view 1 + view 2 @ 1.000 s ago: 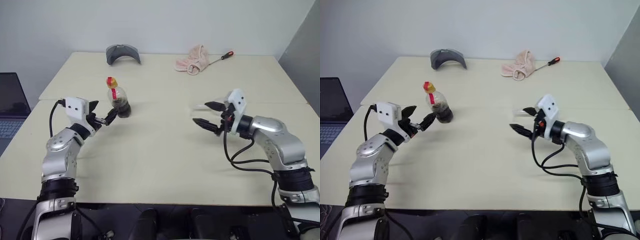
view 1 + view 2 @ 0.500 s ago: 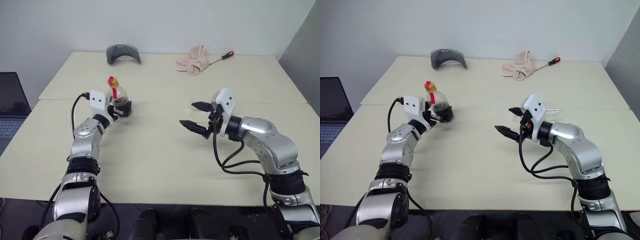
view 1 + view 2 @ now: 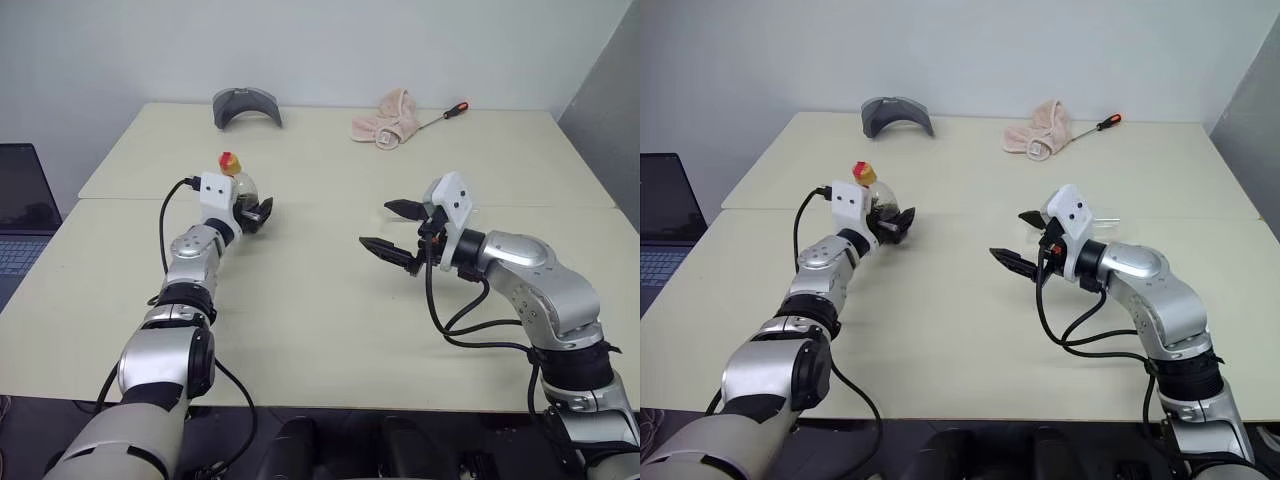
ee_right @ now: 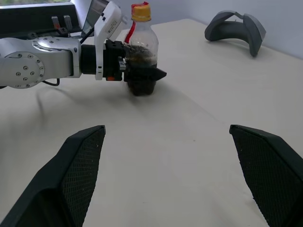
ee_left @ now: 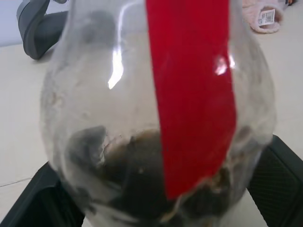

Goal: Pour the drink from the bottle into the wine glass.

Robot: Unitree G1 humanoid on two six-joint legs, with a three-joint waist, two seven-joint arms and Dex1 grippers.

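Left wrist view: bottle [image 5: 156, 118] upright w/ dark drink [image 5: 142, 189] at bottom, between wide-spread fingers of left tool [image 3: 252, 212], near desk [image 3: 320, 300] left edge. Right tool [image 3: 392, 228] wide, empty, above desk centre.

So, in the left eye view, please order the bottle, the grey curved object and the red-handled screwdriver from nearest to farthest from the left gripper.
1. The bottle: between the open fingers of the left gripper, at the table's left side.
2. The grey curved object: at the far edge, beyond the bottle.
3. The screwdriver: at the far edge, towards the right, beside the pink cloth.
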